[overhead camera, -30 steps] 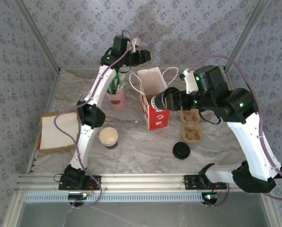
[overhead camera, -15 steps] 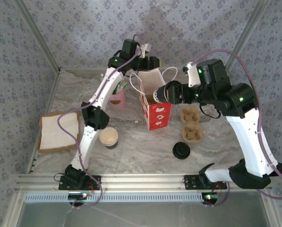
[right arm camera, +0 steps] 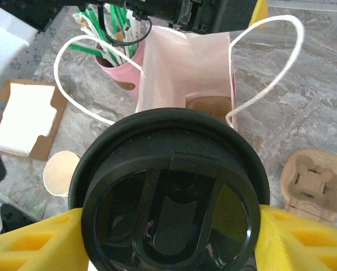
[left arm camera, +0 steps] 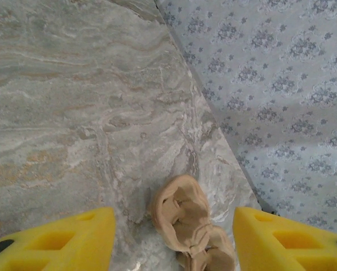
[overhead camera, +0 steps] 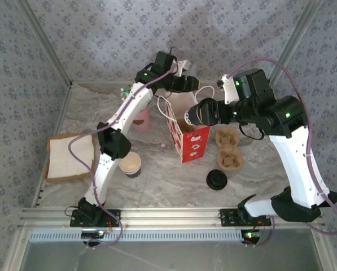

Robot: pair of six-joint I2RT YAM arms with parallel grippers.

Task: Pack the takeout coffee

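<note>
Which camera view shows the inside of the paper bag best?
Right wrist view: it looks down into the open paper bag, to its brown bottom. The top external view shows mostly its red-and-white side.

On the bench (overhead camera: 157, 176) the bag (overhead camera: 192, 144) stands about midway. The cup of sticks (overhead camera: 139, 118) is just left of it and slightly behind, the open cup (overhead camera: 130, 162) is left of it and nearer the arm bases, and the napkin stack (overhead camera: 71, 155) lies far to its left. The carrier tray (overhead camera: 228, 149) lies right of the bag, and the loose lid (overhead camera: 217, 179) sits in front of the bag, to its right. The lidded cup (right arm camera: 168, 209) hangs over the bag's mouth between the right fingers (right arm camera: 33, 240), with the left fingers (left arm camera: 55, 237) just behind the bag's far rim.
</note>
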